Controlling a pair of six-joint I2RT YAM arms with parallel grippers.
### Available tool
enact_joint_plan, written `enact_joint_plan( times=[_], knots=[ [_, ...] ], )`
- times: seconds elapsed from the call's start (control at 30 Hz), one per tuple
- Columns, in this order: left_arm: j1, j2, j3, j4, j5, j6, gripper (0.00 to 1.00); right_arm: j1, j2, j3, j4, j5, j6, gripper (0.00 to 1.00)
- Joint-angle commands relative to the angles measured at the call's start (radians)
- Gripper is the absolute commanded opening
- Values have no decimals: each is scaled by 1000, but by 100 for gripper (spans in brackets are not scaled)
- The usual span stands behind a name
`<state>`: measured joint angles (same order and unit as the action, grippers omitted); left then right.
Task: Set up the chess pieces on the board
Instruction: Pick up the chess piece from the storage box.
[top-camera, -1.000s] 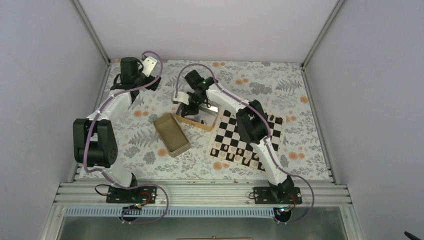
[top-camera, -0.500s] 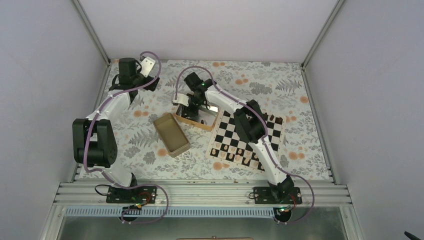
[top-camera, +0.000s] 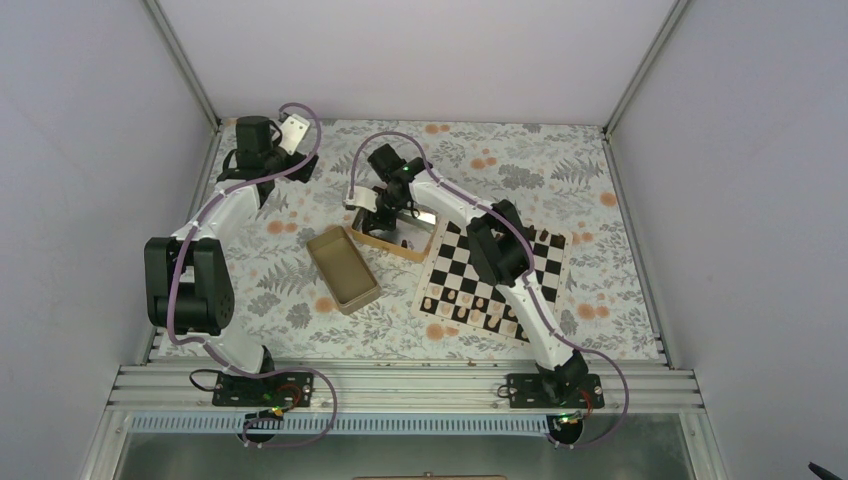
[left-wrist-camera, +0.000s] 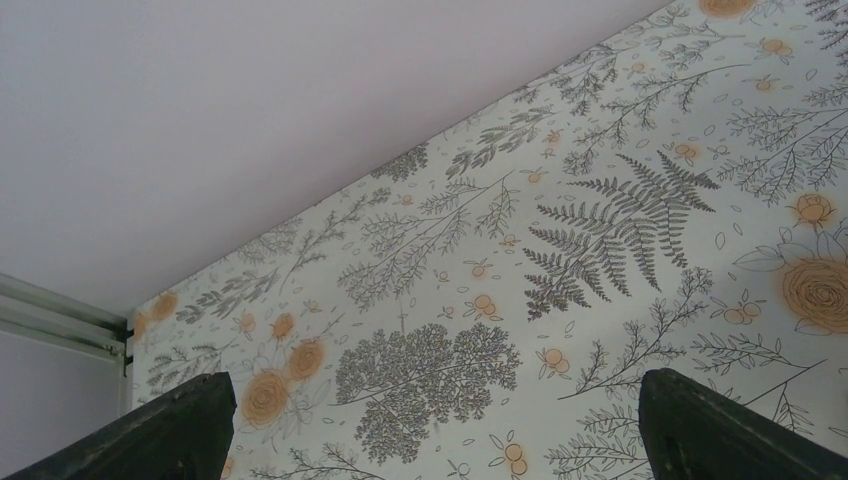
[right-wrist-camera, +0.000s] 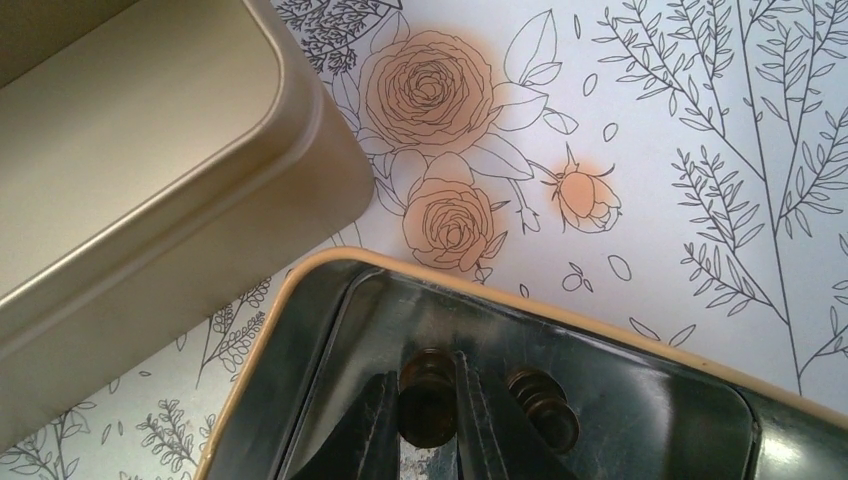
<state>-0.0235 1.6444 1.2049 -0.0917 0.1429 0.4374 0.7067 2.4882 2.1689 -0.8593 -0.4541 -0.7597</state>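
Observation:
In the right wrist view my right gripper (right-wrist-camera: 425, 365) reaches into a golden tin box (right-wrist-camera: 560, 305) with a dark inside. Its fingers press on both sides of a dark brown chess piece (right-wrist-camera: 428, 410) lying on the box floor. A second dark piece (right-wrist-camera: 545, 405) lies just to the right. From above, this gripper (top-camera: 392, 225) sits in the box (top-camera: 375, 240) left of the board (top-camera: 563, 262). Several pieces (top-camera: 470, 305) stand in the board's near rows. My left gripper (left-wrist-camera: 432, 382) hangs open over the floral cloth at the back left, holding nothing.
Another golden tin (top-camera: 343, 268) lies open just left of the box; its side (right-wrist-camera: 150, 150) fills the upper left of the right wrist view. The right arm's forearm (top-camera: 500, 245) crosses above the board. Walls close the table at the back and sides.
The right gripper's fingers have closed in on the dark piece in the box. The right arm shifted slightly over the box a second ago. The left arm has not moved.

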Motion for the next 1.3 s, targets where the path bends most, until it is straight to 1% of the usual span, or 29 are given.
enact_joint_plan(
  times=[0.0,0.23,0.5,1.1,1.27],
  knots=[
    [4,-21,-1,9,16,-2,100,8,-51,2,-11,4,-1,9],
    [4,-30,3,5,13,-2,100,8,-98,4,2,27,4,8],
    [7,-36,-2,7,9,0,100,4,-104,9,9,38,9,9],
    [10,-35,-2,3,27,-2,100,4,-53,25,18,26,4,9],
    [10,-29,0,3,28,-3,100,8,-47,27,26,47,-6,9]
  ],
)
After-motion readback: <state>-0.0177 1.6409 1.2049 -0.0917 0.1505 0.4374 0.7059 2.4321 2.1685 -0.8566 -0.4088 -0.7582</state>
